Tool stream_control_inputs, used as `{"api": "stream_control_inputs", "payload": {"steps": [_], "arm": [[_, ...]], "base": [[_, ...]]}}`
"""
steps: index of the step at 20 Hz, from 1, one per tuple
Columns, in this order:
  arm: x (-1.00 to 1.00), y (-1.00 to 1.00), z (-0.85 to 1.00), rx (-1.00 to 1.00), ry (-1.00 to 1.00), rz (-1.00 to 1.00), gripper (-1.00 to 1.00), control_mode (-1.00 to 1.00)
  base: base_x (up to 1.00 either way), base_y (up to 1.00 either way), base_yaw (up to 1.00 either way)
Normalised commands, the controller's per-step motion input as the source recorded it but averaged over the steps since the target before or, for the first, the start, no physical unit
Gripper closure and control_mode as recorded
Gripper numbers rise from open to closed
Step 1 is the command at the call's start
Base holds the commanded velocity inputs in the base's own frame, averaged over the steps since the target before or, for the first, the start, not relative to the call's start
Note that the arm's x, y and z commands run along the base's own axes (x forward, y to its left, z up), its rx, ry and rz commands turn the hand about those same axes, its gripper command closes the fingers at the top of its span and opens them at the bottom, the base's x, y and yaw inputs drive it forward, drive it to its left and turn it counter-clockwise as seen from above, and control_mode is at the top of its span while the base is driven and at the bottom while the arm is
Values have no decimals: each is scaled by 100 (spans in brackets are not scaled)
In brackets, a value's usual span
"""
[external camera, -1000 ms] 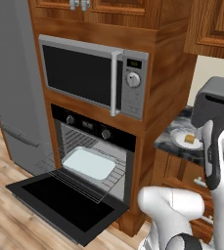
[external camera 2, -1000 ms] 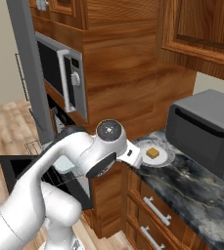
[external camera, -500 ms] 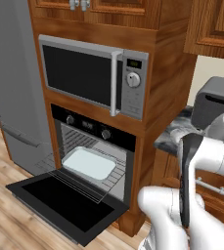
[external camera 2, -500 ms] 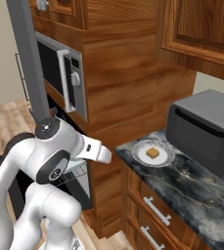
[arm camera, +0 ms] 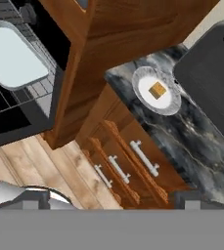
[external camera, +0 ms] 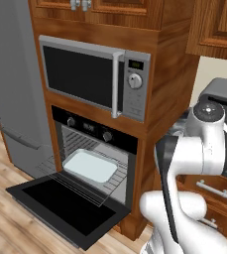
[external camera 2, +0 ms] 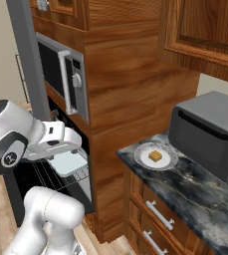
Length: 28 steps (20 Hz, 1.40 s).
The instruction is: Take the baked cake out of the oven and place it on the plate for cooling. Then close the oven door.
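Leftward, we note the oven door (external camera: 68, 211) dropped flat, the oven (external camera: 92, 149) showing a pale tray (external camera: 89, 165) on its rack. Rightward, on the worktop (external camera 2: 195, 187), the baked cake (external camera 2: 156, 156) sits centred on the plate (external camera 2: 156, 163), presumably to cool. End effector empty, fingers apart; its tips are cut off.

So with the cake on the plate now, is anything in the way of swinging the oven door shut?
The pulled-out wire rack with the pale baking tray juts past the oven opening over the lowered oven door. It looks likely to block closing. The baked cake sits on the plate.
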Motion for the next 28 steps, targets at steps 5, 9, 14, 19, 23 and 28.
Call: {"api": "stream_control_inputs", "payload": {"steps": [5,9,14,19,23,28], "arm": [[-28,67,-15,-29,0,17,-100,-100],[-16,71,-25,-31,0,16,-100,-100],[-12,75,-23,-29,3,19,-100,-100],[-4,68,-36,-24,10,19,-100,-100],[0,47,-41,-18,12,12,-100,-100],[11,52,-42,-19,12,9,-100,-100]], "base": [[0,0,0],[0,0,0],[0,0,0],[0,0,0],[0,0,0],[0,0,0]]}}
